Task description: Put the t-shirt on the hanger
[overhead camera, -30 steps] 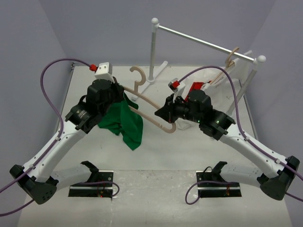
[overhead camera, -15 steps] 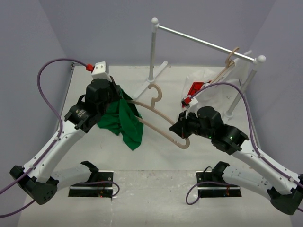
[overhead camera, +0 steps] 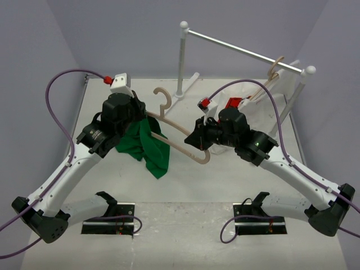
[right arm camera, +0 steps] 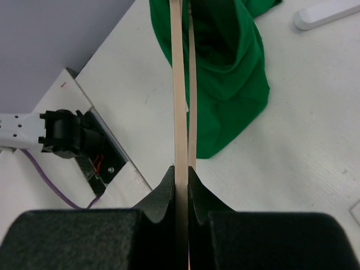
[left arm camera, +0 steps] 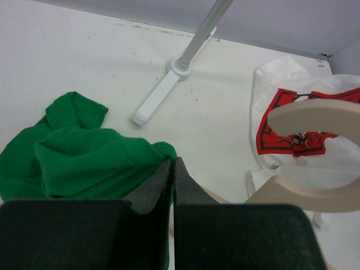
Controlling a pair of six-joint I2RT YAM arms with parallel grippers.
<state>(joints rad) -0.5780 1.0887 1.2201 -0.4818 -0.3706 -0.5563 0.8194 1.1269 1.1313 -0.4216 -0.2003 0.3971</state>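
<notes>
We hold the light tan wooden clothes hanger [right arm camera: 179, 84] clamped by one end in our right gripper [right arm camera: 180, 171], lifted above the white tabletop [overhead camera: 185, 191] between the two arms. Its far end runs into the green fabric t-shirt [overhead camera: 153, 149], which hangs from our left gripper [left arm camera: 172, 169], pinched tight on the cloth.

T-shirt [overhead camera: 149, 148] hung at the left jaws, hanger [overhead camera: 179, 140] ran from it to the right jaws, rack [overhead camera: 181, 62] stood beyond both on the worktop [overhead camera: 185, 183].
</notes>
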